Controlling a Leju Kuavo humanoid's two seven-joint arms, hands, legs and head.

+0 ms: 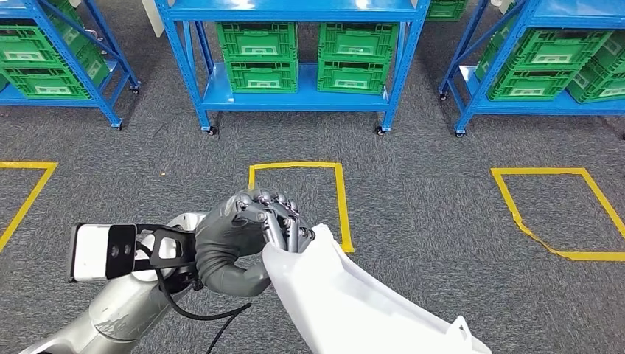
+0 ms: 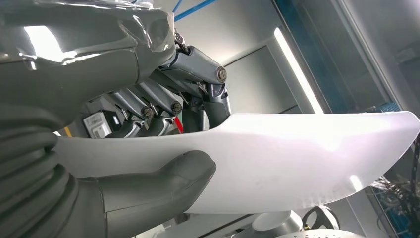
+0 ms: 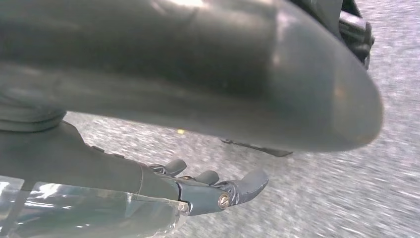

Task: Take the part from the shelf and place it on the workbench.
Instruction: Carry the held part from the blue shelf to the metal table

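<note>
item: white moulded panel part (image 1: 354, 306), at 6 o'clock, clamped at its far left end by left hand (image 1: 247, 232). right hand (image 3: 218, 191) hangs, fingers apart, empty. risk: one-end grip; long overhang could twist loose while walking.

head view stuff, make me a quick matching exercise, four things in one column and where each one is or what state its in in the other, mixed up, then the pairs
Things:
1. white part
2. green crates
3. yellow tape outlines
4. left hand

Places or states:
A. stuck on the grey carpet
B. stacked on the blue shelf's lower level
C. gripping the end of a white panel
D. held out in front of the robot, above the floor

Pairs: 1-D, 2-B, 3-A, 4-C
</note>
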